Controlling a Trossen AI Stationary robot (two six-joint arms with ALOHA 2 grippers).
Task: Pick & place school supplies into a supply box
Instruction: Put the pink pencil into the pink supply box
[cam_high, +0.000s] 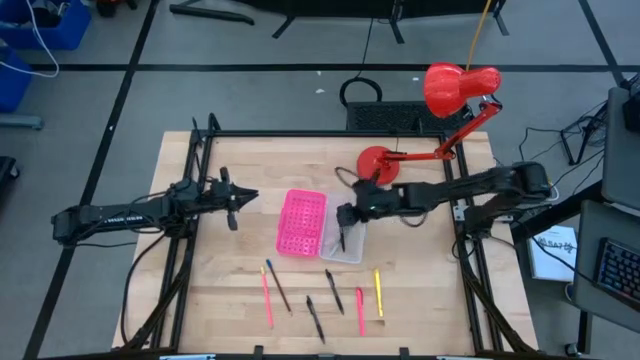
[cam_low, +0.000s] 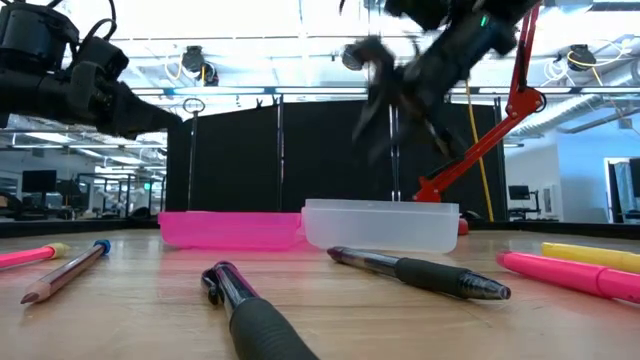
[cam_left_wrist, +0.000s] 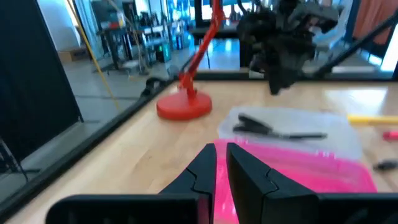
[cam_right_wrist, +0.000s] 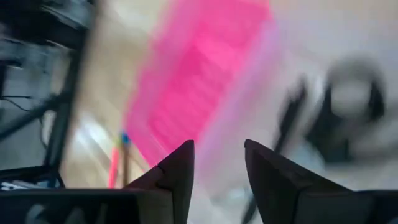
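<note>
Behind the pale wooden table (cam_high: 230, 290) a workshop floor is seen, and a red desk lamp (cam_high: 455, 95) stands on the table at its back right; the supply box (cam_high: 318, 225) lies open near the table's middle, its hot-pink half (cam_high: 302, 222) on the left and its clear tray half (cam_high: 350, 243) on the right. Black-handled scissors (cam_left_wrist: 273, 127) are seen lying in the clear half; the right gripper (cam_high: 345, 218) is held above that tray, its fingers parted and nothing between them. The left gripper (cam_high: 240, 197) is held well left of the box, fingers nearly together, nothing gripped. Pens and pencils (cam_high: 320, 295), pink, black and yellow, are spread on the table in front of the box.
</note>
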